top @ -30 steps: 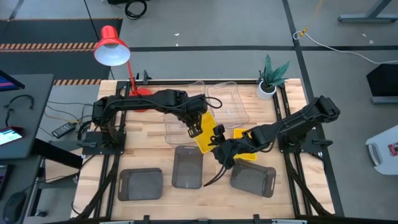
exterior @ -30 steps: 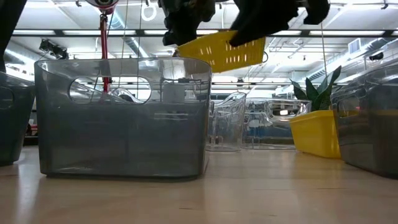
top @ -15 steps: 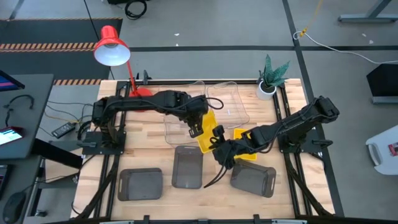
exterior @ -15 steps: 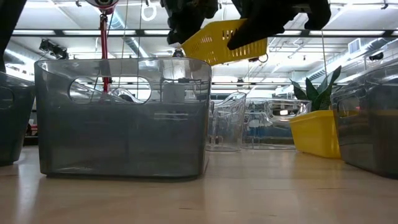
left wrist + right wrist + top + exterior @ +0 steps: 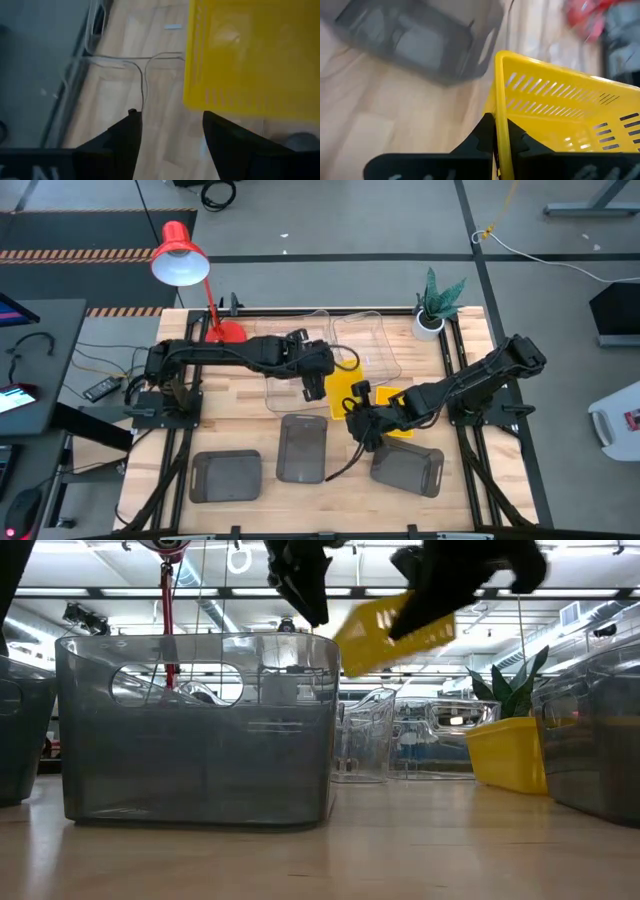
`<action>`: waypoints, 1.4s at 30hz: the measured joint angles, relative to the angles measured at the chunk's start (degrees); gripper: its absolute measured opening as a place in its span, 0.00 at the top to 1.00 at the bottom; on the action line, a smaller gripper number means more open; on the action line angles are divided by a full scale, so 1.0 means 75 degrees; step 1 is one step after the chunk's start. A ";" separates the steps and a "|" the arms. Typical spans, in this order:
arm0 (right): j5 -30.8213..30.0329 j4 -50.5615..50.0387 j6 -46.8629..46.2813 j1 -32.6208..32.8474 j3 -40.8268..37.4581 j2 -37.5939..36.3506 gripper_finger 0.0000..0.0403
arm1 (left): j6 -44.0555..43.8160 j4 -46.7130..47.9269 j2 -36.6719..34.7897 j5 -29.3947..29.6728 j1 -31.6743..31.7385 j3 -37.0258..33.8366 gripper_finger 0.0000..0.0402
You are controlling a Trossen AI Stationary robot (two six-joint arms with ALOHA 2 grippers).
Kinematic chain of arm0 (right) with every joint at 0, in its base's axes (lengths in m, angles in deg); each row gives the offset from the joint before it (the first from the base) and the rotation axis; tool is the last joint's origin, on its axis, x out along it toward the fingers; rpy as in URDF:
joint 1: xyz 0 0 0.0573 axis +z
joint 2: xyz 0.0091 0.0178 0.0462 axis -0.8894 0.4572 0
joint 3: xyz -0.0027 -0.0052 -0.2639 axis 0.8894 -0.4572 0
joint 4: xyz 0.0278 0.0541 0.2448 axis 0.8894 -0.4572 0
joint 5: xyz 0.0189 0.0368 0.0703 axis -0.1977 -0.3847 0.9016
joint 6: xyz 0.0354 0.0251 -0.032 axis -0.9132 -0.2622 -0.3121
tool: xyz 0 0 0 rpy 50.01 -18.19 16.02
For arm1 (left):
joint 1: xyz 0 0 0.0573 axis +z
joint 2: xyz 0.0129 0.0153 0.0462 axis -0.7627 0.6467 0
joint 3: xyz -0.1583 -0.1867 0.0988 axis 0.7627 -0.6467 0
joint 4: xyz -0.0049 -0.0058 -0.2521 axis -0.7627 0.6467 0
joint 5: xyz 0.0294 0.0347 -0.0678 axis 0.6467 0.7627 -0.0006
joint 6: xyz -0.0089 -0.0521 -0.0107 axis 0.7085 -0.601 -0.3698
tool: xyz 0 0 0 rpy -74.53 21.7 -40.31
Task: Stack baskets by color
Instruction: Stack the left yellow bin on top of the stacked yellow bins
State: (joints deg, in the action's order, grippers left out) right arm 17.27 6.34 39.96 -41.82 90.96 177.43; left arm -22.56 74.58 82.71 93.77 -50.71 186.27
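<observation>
I see my right end effector clamped on the rim of a yellow basket, holding it tilted above the tabletop. My left end effector has its fingers spread apart, just beside that yellow basket and gripping nothing. Another yellow basket sits beside the held one. Three grey baskets stand along the tabletop's near side, and clear baskets lie on the far side.

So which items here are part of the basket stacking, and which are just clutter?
Job:
- yellow basket held up by the right gripper
- second yellow basket on the table
- three grey baskets
- clear baskets
- left gripper, open beside the lifted one

Clutter:
- red desk lamp
- potted plant
</observation>
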 joint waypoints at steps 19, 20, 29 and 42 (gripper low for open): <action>-0.0742 -0.3193 -0.5323 0.2235 -0.0506 -0.0867 0.98 | 0.0910 0.0290 -0.0025 0.0056 -0.0610 -0.0003 0.60; -0.0797 -0.3177 -0.5516 0.2315 -0.0647 -0.0912 0.98 | 0.0936 0.0290 -0.0023 0.0052 -0.0640 -0.0004 0.60; -0.1097 -0.2723 -0.6606 0.2579 -0.1829 -0.1210 0.98 | 0.1036 0.0295 -0.0020 0.0055 -0.0753 -0.0006 0.63; -0.1146 -0.0799 -0.6572 0.2559 -0.2562 -0.1230 0.96 | 0.1038 0.0181 -0.0222 0.0038 -0.0750 -0.0015 0.63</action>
State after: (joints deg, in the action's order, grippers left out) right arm 8.68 0.35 -9.34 -22.63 71.75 168.21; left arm -14.77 75.94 81.04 94.05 -56.34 186.16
